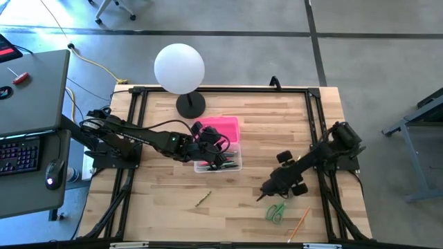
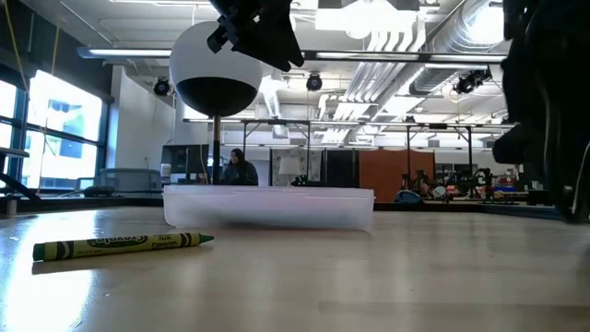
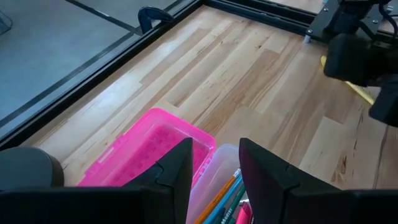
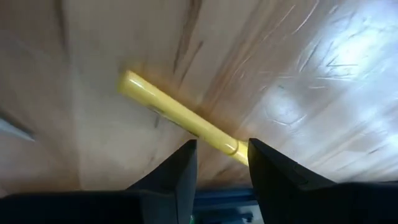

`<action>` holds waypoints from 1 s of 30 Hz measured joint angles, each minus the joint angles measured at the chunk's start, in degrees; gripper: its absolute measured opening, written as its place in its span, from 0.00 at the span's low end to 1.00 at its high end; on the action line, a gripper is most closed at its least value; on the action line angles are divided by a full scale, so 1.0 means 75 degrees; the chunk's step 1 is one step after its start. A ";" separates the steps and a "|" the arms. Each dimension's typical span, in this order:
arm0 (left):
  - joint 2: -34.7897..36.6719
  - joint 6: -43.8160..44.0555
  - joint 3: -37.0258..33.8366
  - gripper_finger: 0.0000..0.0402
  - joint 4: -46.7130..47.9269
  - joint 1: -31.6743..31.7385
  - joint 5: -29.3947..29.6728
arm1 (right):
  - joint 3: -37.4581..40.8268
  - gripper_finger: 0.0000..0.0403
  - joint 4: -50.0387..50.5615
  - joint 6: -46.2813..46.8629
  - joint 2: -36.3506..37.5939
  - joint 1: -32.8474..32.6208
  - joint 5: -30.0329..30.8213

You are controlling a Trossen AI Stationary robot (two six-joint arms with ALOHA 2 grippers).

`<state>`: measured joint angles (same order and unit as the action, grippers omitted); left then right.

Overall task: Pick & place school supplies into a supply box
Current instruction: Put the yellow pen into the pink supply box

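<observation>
Clear plastic supply box [image 1: 220, 164] with its pink lid [image 1: 223, 128] sits mid-table, pencils inside; left gripper [image 1: 216, 153] hovers right over it, fingers apart, empty; right gripper [image 4: 219, 163] is spread low around a yellow marker [image 4: 174, 113] near green-handled scissors [image 1: 276, 211].

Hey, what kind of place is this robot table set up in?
Probably a robotics lab or open workshop. The low view shows exposed ceiling ducts over rows of workbenches; the high view shows a bare concrete floor and a grey desk with a lit keyboard beside the light wooden table.
</observation>
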<state>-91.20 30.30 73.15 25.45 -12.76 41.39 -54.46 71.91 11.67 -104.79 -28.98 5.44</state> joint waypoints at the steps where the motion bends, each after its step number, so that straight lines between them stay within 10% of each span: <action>1: 0.0000 0.0000 0.0002 0.40 0.0000 -0.0002 0.0000 | 0.0000 0.30 0.0047 -0.0146 -0.0091 0.0049 0.0010; 11: 0.0000 -0.0003 -0.0001 0.40 0.0025 0.0001 0.0000 | 0.0462 0.28 -0.0634 -0.1408 -0.0485 0.0526 -0.0215; 19: 0.0000 -0.0004 0.0002 0.40 0.0035 0.0001 0.0006 | 0.0434 0.03 -0.0461 -0.1630 -0.0506 0.0514 -0.0009; 30: 0.0000 -0.0005 0.0002 0.40 0.0066 -0.0002 0.0009 | -0.2023 0.02 0.0520 -0.1997 -0.0536 0.0533 0.1503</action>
<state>-91.20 30.27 73.17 25.94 -12.78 41.46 -69.63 75.81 -3.30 -108.81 -24.99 16.71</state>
